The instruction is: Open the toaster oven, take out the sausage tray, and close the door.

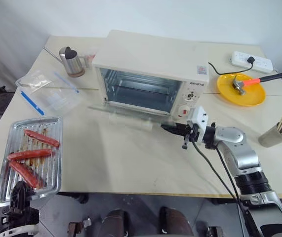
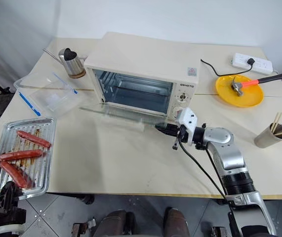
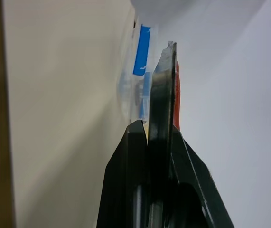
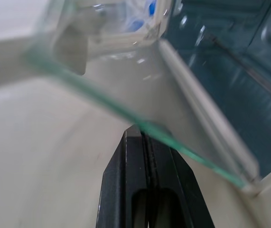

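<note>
From the head views, we see the toaster oven (image 1: pixel 150 74) at the back of the table (image 1: pixel 131 163), its door (image 1: pixel 126 112) hanging open and low in front. Our right gripper (image 1: pixel 166 128), jaws closed and holding nothing, is at the door's right edge. The sausage tray (image 1: pixel 29 158) with 3 sausages sits at the table's near left corner, and our left gripper (image 1: pixel 20 193) pinches its near rim.

From the left wrist view, the jaws squeeze the tray's thin metal rim.

From the right wrist view, our closed black fingers (image 4: pixel 147 161) sit just under the glass edge.
</note>
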